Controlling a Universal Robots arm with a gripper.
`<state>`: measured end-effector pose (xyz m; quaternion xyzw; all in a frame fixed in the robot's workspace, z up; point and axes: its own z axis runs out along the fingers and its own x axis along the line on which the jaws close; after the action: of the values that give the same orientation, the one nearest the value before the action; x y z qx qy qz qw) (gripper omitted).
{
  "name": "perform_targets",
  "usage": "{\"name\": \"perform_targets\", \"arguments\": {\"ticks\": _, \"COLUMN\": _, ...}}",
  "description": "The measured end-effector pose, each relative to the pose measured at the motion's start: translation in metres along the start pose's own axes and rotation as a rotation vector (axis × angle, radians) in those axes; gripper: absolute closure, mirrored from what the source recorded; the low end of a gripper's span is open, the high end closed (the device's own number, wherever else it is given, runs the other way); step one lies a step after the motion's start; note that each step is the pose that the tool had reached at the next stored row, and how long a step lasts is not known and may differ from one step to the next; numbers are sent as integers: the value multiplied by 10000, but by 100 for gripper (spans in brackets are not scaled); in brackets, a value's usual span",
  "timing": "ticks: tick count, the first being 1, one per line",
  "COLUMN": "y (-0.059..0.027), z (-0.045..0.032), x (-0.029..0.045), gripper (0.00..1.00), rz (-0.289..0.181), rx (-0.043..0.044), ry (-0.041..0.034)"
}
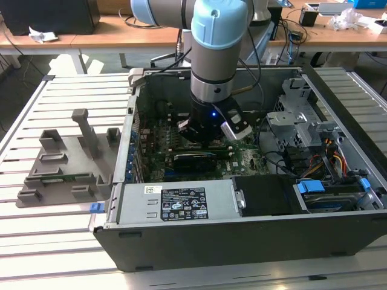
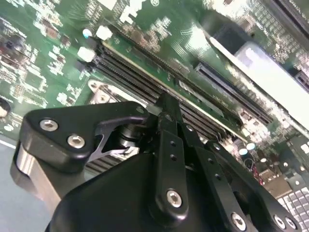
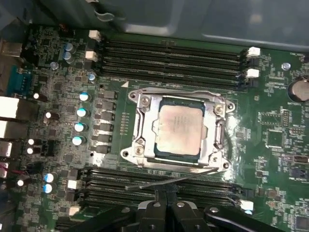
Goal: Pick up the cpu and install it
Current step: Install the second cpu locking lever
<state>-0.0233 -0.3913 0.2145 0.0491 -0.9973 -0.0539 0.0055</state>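
My gripper: fingers pressed together at the tips, nothing held between them; in the second wrist view the same fingers meet in 1 closed line above the memory slots.
My position: I hang inside the open computer case, low over the motherboard, in the exterior view.
Cpu: just ahead of my fingertips in the first wrist view, apart from them, with a bank of memory slots between us.
Cpu attitude: lying flat, silver top facing up at me, seated in the socket; it is near square, so I cannot name a long axis; its edges run parallel to the socket frame and to the slots.
Socket contents: the cpu fills the opening; the metal frame lies around it, and a thin wire lever slants from the frame's near right corner out over the memory slots.
Case contents: motherboard, a labelled metal box along the near wall, a drive cage toward the exterior view's right.
Grey tray: outside the case, on the slatted table, well away from me toward the exterior view's left.
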Motion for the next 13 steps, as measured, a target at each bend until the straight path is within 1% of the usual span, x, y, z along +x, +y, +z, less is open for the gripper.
{"name": "perform_targets", "arguments": {"ticks": 1, "y": -9, "z": -1, "x": -61, "gripper": 89, "rz": 4, "rx": -1, "ry": 18}}
{"name": "perform_targets", "arguments": {"ticks": 5, "y": -26, "z": -3, "x": -210, "gripper": 89, "rz": 7, "rx": -5, "ry": 59}}
{"name": "perform_targets", "arguments": {"ticks": 6, "y": -33, "z": -3, "x": -293, "gripper": 89, "rz": 9, "rx": -8, "ry": 76}}
{"name": "perform_targets", "arguments": {"ticks": 7, "y": -38, "z": -4, "x": -343, "gripper": 89, "rz": 9, "rx": -9, "ry": 82}}
{"name": "perform_targets", "arguments": {"ticks": 9, "y": -42, "z": -5, "x": -387, "gripper": 89, "rz": 9, "rx": -8, "ry": 84}}
{"name": "perform_targets", "arguments": {"ticks": 11, "y": -34, "z": -6, "x": -396, "gripper": 89, "rz": 10, "rx": -7, "ry": 85}}
{"name": "perform_targets", "arguments": {"ticks": 13, "y": 11, "z": -3, "x": -401, "gripper": 89, "rz": 10, "rx": -8, "ry": 84}}
